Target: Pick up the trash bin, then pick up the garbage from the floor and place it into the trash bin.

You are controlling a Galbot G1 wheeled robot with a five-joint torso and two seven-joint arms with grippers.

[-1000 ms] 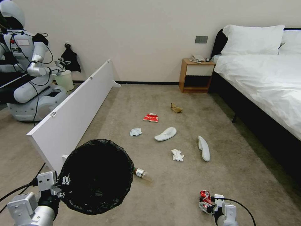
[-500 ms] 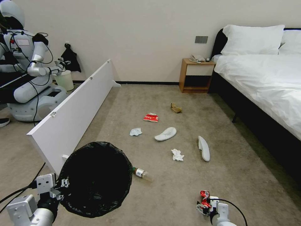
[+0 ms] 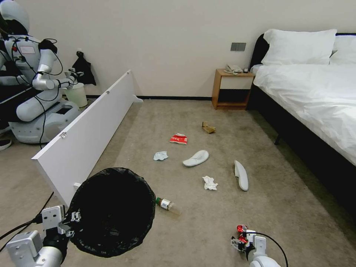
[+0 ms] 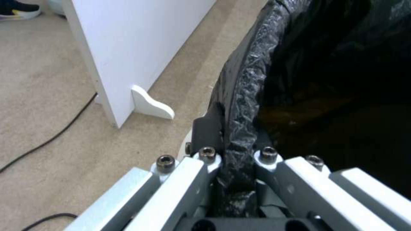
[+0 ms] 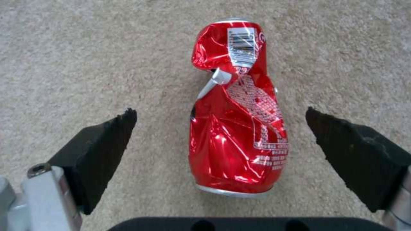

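The right gripper [image 5: 220, 134] stood wide open astride the crushed can [image 5: 235, 112]; closing squarely across its middle seemed best. The left gripper [image 4: 237, 160] pinched the bin [image 3: 111, 211] rim.

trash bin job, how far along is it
Done: left gripper is shut on the trash bin rim. In hand: right gripper is open around the crushed red can on the floor, not gripping. Left: bottle, two slippers, tissues, red packet, brown bag.
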